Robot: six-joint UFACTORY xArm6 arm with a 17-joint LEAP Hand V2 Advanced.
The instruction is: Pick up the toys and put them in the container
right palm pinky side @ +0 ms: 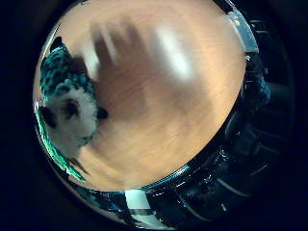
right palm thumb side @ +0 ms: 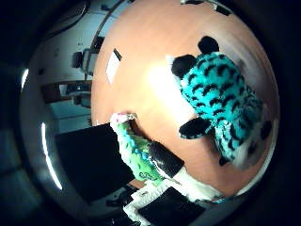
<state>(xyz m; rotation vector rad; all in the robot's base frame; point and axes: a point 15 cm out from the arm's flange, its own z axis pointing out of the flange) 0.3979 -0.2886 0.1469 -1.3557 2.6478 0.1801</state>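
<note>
A teal plush toy (right palm thumb side: 221,94) with black stripes, black ears and black paws lies on the wooden table (right palm thumb side: 150,56), close under the palm. The little finger side view shows its white face and striped back (right palm pinky side: 65,101) beside bare tabletop (right palm pinky side: 164,106). One finger (right palm thumb side: 139,153) of my right hand, white and green, reaches out straight beside the toy and does not touch it. Shadows of spread fingers fall on the table (right palm pinky side: 111,43). The hand holds nothing.
A white sheet (right palm thumb side: 113,66) lies near the table's edge. Past that edge are dark chairs (right palm thumb side: 80,61) and the floor. The dark room fills the lower right rim of the little finger side view.
</note>
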